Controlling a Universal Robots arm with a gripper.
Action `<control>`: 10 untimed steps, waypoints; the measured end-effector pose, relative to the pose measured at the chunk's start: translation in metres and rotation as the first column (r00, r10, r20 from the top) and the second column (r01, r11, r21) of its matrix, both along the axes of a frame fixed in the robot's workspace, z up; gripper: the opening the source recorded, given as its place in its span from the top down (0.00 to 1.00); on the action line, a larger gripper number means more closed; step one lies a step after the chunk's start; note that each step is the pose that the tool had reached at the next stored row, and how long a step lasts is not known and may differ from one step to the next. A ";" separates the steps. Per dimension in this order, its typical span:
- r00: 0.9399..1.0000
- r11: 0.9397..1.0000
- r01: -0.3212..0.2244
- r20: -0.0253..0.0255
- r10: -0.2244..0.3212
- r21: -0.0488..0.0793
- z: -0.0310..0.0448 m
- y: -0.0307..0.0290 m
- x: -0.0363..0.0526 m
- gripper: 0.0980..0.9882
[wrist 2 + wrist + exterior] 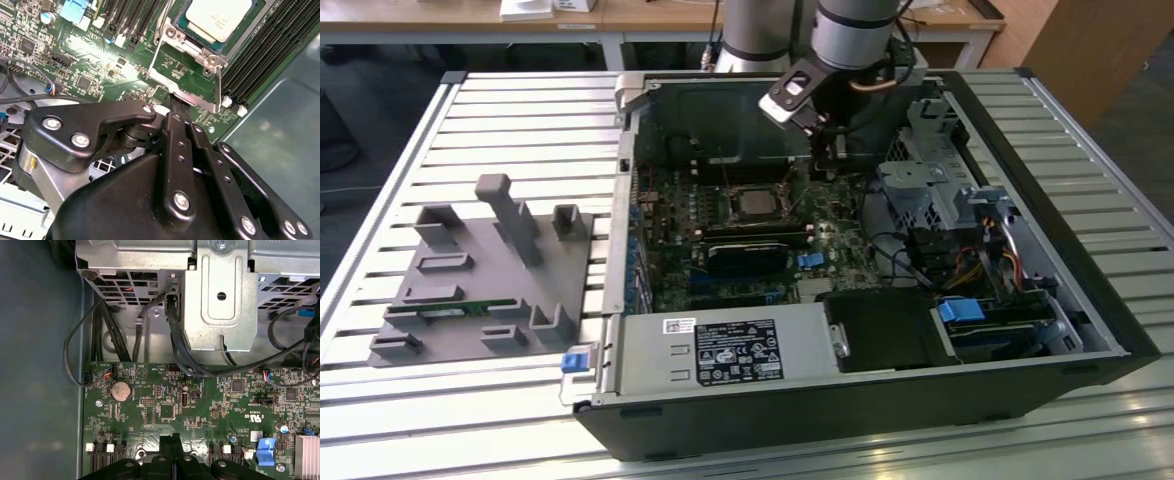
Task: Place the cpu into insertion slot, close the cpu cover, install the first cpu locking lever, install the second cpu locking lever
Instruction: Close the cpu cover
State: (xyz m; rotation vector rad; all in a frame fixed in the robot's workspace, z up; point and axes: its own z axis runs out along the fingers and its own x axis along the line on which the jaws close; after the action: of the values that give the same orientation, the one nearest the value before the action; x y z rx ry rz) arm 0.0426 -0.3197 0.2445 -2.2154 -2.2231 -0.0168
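Inside the open computer case (pixel 854 425), the arm's gripper (pixel 176 102) is hanging low over the motherboard (pixel 150 385). Its two fingers are pressed together, with nothing visibly between them. The cpu (pixel 217 17) is sitting in the insertion slot (pixel 248 27), silver top up. The cpu cover (pixel 195 96) is lying swung open. Its length is running from the hinge at the slot's edge straight out toward the gripper, and green board is showing through its cut-out middle. In the second wrist view the fingertips are meeting the cover's free edge, the end farthest from the cpu. Whether they are touching it or stopping just short is hard to make out. In the exterior view the gripper (pixel 829 162) is hanging just beside the slot, toward the exterior view's right.
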 end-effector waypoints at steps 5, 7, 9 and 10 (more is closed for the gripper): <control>1.000 1.000 0.000 0.000 0.000 0.000 0.0000 0.0000 -0.0037 0.99; 1.000 1.000 0.000 0.000 0.000 0.000 0.0000 0.0000 -0.0055 0.99; 1.000 1.000 0.000 0.000 0.000 0.000 0.0000 0.0000 -0.0069 0.99; 1.000 1.000 0.000 0.000 0.000 0.000 0.0000 0.0000 -0.0075 0.99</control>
State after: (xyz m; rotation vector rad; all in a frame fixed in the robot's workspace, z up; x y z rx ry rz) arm 0.0351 -0.3197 0.2444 -2.2154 -2.2231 -0.0168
